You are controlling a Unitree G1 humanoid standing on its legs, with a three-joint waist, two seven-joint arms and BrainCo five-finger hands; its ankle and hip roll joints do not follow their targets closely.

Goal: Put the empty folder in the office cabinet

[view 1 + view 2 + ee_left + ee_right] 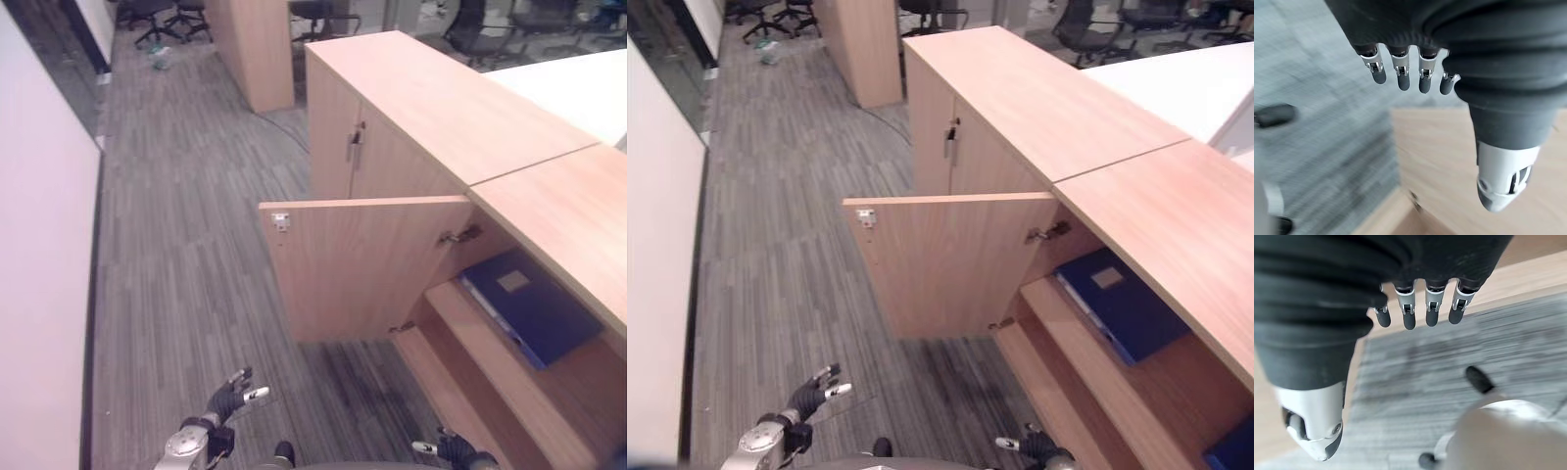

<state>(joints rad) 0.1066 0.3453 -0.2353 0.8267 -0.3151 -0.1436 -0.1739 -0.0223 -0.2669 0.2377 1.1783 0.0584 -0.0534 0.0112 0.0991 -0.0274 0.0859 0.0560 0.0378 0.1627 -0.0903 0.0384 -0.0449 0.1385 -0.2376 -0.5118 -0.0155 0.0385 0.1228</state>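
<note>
Folder: a dark blue folder [529, 305] lies flat on the upper shelf [509, 377] inside the office cabinet [549, 211], its pale label facing up, one edge close to the shelf's front edge. Whether it is empty cannot be told.
Cabinet door: the door [364, 264] stands swung wide out over the grey floor [186, 245], hanging on its hinges, with a small catch near its free upper corner.
Neighbouring doors: a closed pair with metal handles [355, 145] sits further along the same unit.
Left hand: the left hand [227, 399] hangs low over the floor, well apart from the door; in its wrist view the fingers [1403, 78] are straight and spread, thumb apart, holding nothing.
Right hand: the right hand [453, 448] is low at the foot of the cabinet, near the bottom shelf's front edge; in its wrist view the fingers [1409, 313] are also straight and loosely spread, holding nothing.
Step in hand: judging by how things lie, the placing looks done, since the folder rests in the cabinet and both hands are free.
Next move: probably closing the door. That calls for a hand raised to the door's free edge and a push that swings it back toward the cabinet front, with both arms kept out of its arc.
Risk: the folder's front edge may catch the door if it overhangs the shelf.
</note>
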